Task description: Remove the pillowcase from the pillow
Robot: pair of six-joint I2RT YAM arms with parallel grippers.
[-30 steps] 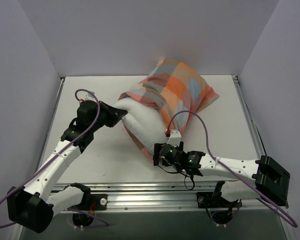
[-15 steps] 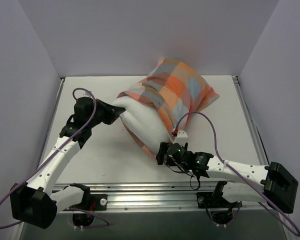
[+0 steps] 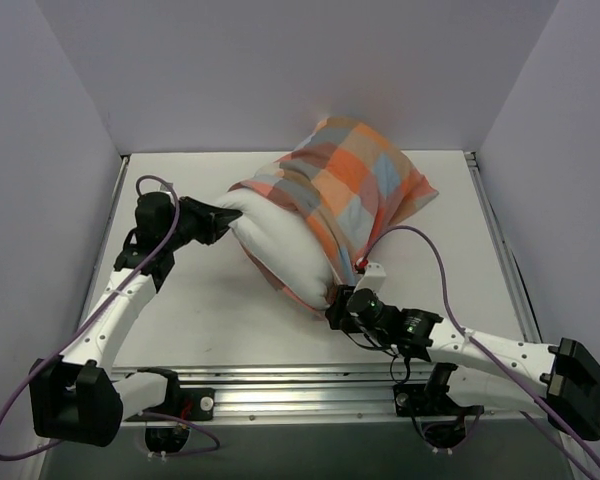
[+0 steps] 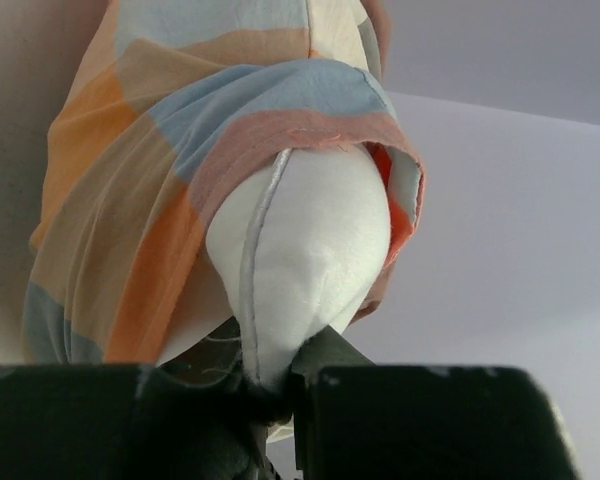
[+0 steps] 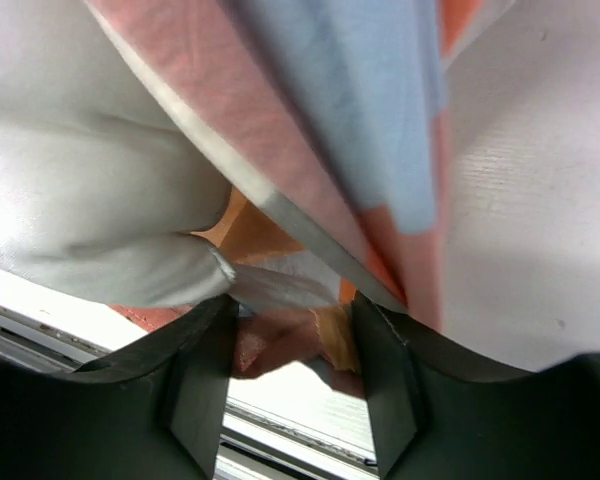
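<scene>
**Desk:** Where is the pillowcase now?

**Operator:** I have the pillowcase (image 3: 345,190) in the middle of the bench (image 3: 195,300). It covers the far right part of the pillow (image 3: 275,245). The near-left part of the pillow is bare and white, and the checked hem runs across it in a bunched line.

**Desk:** And your left hand?

**Operator:** My left hand (image 3: 223,218) is clenched on the pillow's left corner. In the left wrist view the white seamed tip is pinched between the jaws, and the hem sits just beyond it.

**Desk:** The right one?

**Operator:** My right hand (image 3: 336,304) is at the near corner, low on the bench. Its fingers (image 5: 195,380) stand apart on either side of the hem's edge and a bit of white pillow. I cannot tell whether they are pressing on the cloth or just sitting around it.

**Desk:** Anything else around it?

**Operator:** A purple cable (image 3: 420,250) loops over the right arm, beside the pillowcase.
</scene>
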